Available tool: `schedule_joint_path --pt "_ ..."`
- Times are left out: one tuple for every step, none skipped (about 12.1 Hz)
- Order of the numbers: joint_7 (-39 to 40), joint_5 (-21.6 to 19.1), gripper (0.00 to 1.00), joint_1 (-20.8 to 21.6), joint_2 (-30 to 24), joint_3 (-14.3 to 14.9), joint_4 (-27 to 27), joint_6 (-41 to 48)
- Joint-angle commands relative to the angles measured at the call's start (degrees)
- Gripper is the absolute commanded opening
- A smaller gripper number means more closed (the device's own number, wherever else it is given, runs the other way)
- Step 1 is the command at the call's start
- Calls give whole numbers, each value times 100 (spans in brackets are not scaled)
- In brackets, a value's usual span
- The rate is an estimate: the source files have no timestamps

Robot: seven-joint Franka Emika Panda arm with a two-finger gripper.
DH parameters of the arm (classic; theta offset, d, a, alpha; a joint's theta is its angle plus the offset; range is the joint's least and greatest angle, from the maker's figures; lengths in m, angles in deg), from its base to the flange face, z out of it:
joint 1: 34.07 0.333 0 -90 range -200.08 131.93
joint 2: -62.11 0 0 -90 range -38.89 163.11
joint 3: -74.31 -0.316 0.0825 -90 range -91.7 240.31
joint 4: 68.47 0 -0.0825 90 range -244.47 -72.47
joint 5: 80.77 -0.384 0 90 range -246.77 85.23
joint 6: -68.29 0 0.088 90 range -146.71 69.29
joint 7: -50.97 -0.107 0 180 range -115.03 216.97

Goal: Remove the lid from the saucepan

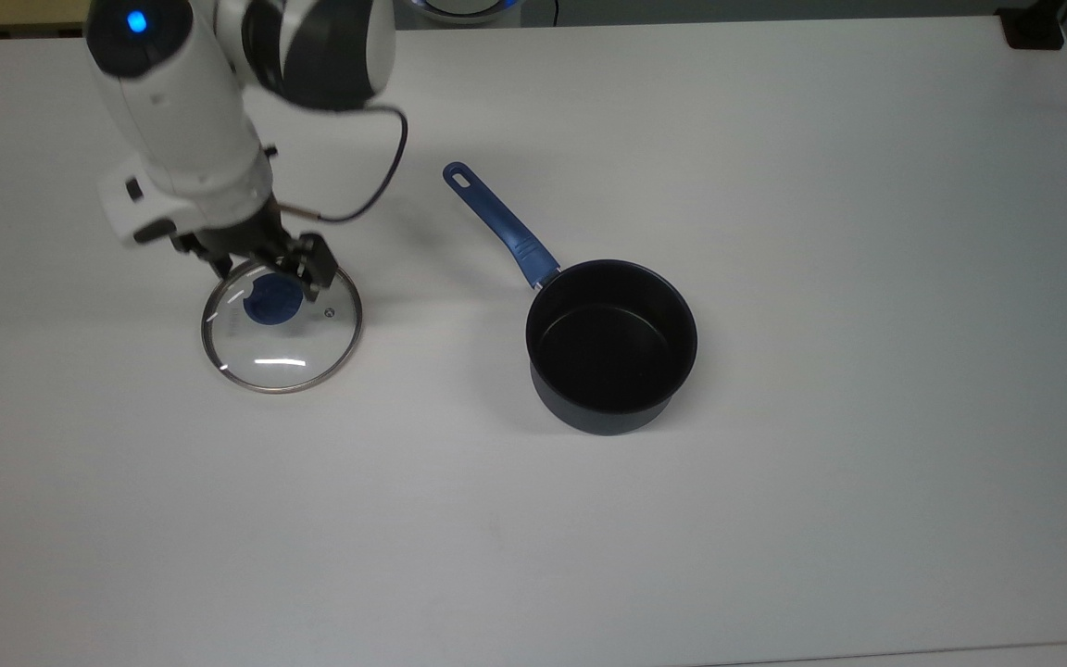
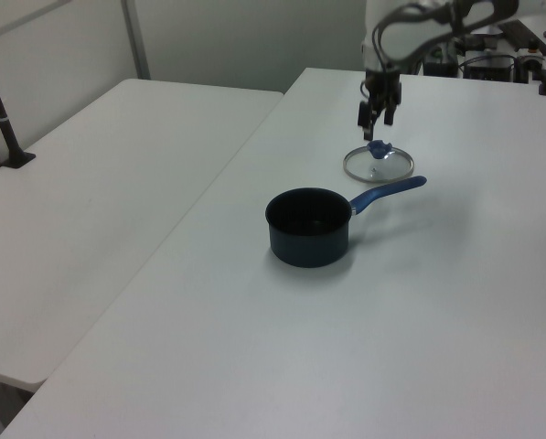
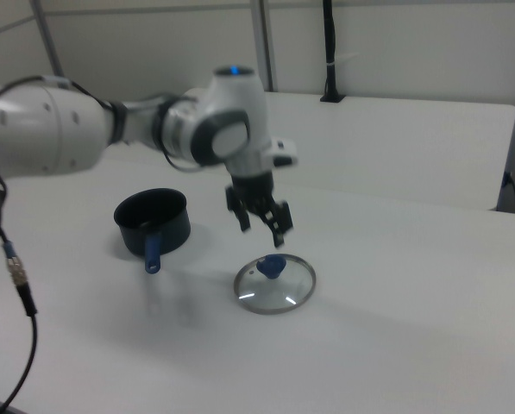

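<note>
— The fingers (image 3: 277, 229): what do they hold?
— Nothing. They stand apart on the gripper (image 3: 263, 226), clear above the lid (image 3: 274, 284), which lies flat on the white table (image 1: 774, 519), well apart from the saucepan (image 1: 611, 345).
— What is hidden?
— In the top view the gripper (image 1: 267, 266) overlaps the lid's far rim; the right view shows the gap above the blue knob (image 3: 271, 266).

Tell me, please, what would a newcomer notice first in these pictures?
Probably the white robot arm, its open tool hanging just above the blue knob of the lid. The lid lies flat on the white table, apart from the saucepan, which stands uncovered and empty with its blue handle pointing toward the top view's upper left.
</note>
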Motion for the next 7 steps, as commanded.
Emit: schedule_joint_path --pt "29 100 100 216 -1172 -24 -83 1260" --pt "29 257 100 417 -1480 -24 -92 1656" --pt "21 545 100 706 -1683 -24 -109 1982" --pt "21 705 100 953 -1772 -15 -109 2281" --pt "21 706 100 1059 -1860 -15 -109 2389" --pt "64 663 100 1026 -2087 -24 -222 2364" --pt "91 636 100 991 -2255 -24 -267 2328"
